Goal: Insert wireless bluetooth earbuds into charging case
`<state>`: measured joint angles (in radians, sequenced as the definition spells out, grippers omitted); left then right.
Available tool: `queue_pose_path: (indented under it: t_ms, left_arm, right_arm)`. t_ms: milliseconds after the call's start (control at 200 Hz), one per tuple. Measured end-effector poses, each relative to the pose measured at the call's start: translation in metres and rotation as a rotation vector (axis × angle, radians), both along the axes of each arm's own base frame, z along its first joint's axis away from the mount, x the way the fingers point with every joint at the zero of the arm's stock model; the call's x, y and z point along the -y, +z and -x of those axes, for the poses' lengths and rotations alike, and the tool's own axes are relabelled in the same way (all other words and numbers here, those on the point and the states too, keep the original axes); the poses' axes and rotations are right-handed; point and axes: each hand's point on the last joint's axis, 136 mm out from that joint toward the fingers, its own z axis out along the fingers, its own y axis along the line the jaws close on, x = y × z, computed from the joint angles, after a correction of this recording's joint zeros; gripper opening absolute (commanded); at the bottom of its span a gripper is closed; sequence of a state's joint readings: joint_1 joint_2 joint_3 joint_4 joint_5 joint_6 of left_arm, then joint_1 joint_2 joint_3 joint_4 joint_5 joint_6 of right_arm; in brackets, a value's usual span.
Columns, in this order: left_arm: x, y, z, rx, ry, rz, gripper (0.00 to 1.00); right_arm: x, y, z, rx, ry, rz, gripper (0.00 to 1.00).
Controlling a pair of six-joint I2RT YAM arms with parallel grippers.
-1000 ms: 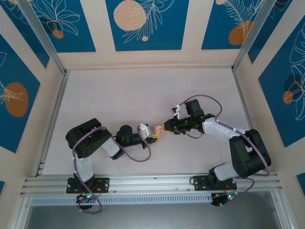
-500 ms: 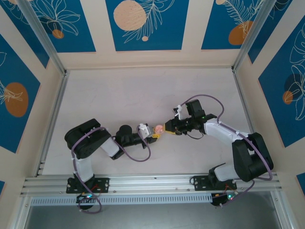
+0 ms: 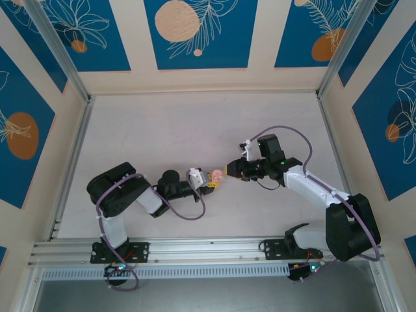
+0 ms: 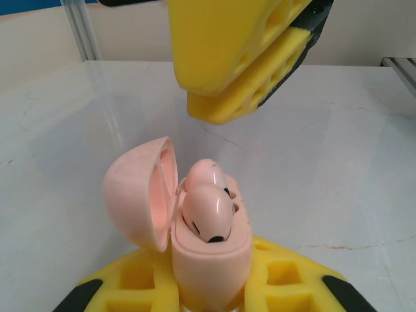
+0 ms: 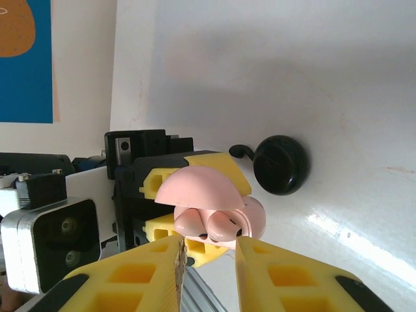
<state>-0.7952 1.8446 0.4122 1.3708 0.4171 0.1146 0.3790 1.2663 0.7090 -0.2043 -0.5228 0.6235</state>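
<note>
The left pincer [image 3: 209, 184] is clenched on the charging case [image 4: 211, 263] (pink, lid hinged open) at mid-tabletop [image 3: 195, 123], well clear of every edge. Both earbuds [image 4: 208, 211] sit inside, stems hidden. The right pincer [image 5: 209, 250], slightly parted and empty, hangs just beside the case.

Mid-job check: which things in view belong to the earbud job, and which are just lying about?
Job:
- pink charging case, lid open, clamped in the left tool
- two pink earbuds, seated in it
- right tool, empty, jaws slightly apart, facing the case

Lying about:
- black round thing behind the case; possibly an arm part, cannot tell
</note>
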Motion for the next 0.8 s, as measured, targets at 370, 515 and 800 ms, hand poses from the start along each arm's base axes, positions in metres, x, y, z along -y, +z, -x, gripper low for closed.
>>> queue_pose_path:
  t_ms: [370,515,800]
  left_arm:
    - [0.0,0.0,0.0,0.0,0.0,0.0,0.05]
    - [0.0,0.001,0.0,0.001,0.0,0.001,0.05]
    - [0.0,0.001,0.001,-0.001,-0.005,0.004,0.04]
  right_arm:
    - [0.005,0.011,-0.006,0.073,-0.021,-0.028,0.27]
    - [0.007,0.015,-0.006,0.112,-0.022,-0.039,0.28]
    - [0.017,0.022,0.0,0.236,-0.031,-0.063,0.32]
